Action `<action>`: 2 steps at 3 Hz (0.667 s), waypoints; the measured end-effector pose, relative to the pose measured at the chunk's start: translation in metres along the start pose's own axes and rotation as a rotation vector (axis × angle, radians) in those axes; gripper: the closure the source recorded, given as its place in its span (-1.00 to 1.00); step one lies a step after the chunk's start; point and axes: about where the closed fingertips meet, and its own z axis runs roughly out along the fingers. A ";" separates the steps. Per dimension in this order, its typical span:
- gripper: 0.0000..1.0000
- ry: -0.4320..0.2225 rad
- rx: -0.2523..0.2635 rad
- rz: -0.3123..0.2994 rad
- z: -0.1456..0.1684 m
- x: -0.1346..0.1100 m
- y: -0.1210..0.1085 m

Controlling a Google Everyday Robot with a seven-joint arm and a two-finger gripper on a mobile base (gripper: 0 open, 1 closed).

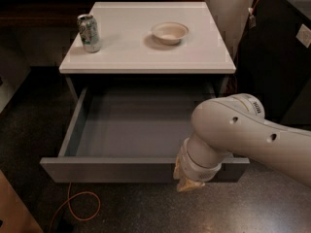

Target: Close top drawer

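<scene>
standing pulled far out from under the white-topped cabinet, the top drawer is open, its grey inside in plain view. its long axis runs side to side, parallel to the cabinet's front edge, and its flat front faces away from the cabinet, toward the camera. one drawer shows. on the cabinet's top stand one can, upright near the left edge, and one pale bowl, nearer the middle and well apart from the can. one white arm comes in from the cabinet's right and bends down over the right part of the drawer front. its one gripper hangs low, just in front of that drawer front; the wrist hides most of it, so i cannot tell whether it is released or clenched. one orange cable loops on the dark floor in front of the cabinet, to the left.
</scene>
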 end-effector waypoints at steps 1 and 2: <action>0.62 -0.019 0.001 -0.007 0.016 -0.003 0.001; 1.00 -0.006 0.020 0.000 0.037 -0.002 -0.008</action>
